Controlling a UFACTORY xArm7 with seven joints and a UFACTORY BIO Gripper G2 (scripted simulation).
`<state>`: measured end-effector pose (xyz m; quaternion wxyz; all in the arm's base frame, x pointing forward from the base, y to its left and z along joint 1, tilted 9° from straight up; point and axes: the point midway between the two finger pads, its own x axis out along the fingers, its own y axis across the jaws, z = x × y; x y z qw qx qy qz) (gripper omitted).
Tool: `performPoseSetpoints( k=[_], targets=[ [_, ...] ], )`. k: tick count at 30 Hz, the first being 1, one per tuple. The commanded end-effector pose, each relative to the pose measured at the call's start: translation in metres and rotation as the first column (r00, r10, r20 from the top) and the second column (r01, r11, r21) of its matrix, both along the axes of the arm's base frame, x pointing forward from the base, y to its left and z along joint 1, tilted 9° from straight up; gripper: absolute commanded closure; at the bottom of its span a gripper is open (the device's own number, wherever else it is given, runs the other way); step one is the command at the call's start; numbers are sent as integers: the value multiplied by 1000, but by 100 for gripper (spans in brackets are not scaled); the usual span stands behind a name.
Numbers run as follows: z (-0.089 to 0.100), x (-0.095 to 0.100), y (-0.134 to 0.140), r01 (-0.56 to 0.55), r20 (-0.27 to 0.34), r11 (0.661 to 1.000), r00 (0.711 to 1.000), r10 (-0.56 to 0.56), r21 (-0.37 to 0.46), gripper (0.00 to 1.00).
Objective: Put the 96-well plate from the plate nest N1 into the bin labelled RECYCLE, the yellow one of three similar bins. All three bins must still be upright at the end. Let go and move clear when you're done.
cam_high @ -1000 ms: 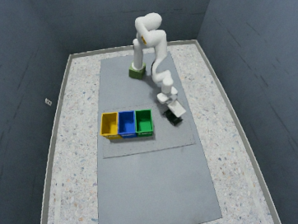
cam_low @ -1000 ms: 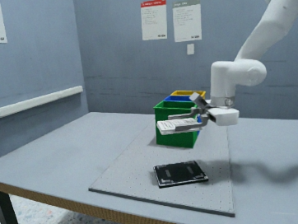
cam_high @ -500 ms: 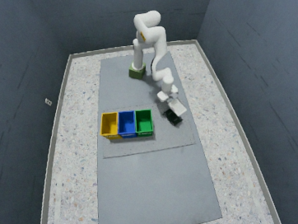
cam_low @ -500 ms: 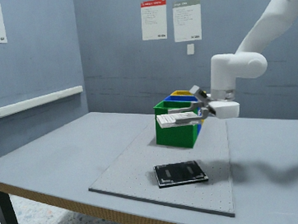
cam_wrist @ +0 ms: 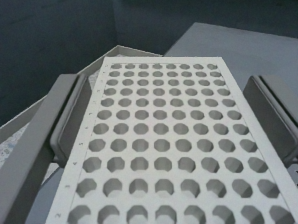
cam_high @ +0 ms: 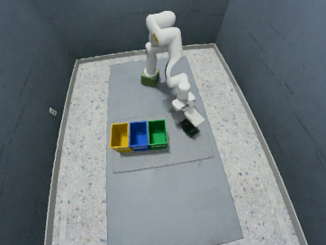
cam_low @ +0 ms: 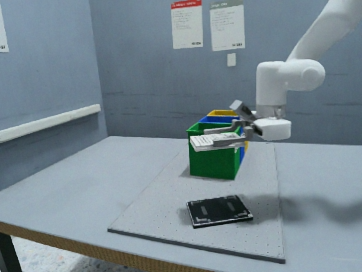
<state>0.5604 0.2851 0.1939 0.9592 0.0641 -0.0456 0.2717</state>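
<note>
One plate (cam_high: 194,117) (cam_low: 215,137) (cam_wrist: 162,135) is clamped in my end effector (cam_high: 190,111) (cam_low: 225,138) (cam_wrist: 167,120), closed on its sides, lifted above the black nest (cam_high: 189,128) (cam_low: 219,210); carrying it beyond the green bin (cam_high: 158,133) (cam_low: 214,157) to the yellow one (cam_high: 120,135) (cam_low: 223,113) and releasing remain.

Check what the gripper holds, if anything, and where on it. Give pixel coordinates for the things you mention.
The gripper (cam_high: 193,109) (cam_low: 231,136) (cam_wrist: 167,120) holds the white 96-well plate (cam_high: 194,118) (cam_low: 207,142) (cam_wrist: 151,121) by its two long side edges.
</note>
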Motion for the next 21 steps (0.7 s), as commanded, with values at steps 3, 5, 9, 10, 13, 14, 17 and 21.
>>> performPoseSetpoints(
  k=[3, 5, 9, 10, 13, 14, 17, 21],
  targets=[
    [1, 2, -6, 66, -6, 998, 998, -66, 5, 100],
    [0, 3, -13, 132, -16, 991, 991, -132, 8, 100],
    [-2, 6, -26, 261, -37, 965, 965, -260, 11, 100],
    [-2, 6, -29, 293, -43, 956, 955, -292, 12, 100],
    [-4, 8, -39, 386, -59, 923, 921, -384, 12, 100],
    [-4, 8, -39, 386, -59, 923, 921, -384, 12, 100],
    [-5, 9, -45, 446, -69, 895, 893, -444, 12, 100],
    [-7, 11, -58, 495, -78, 869, 866, -493, 10, 100]
  ],
)
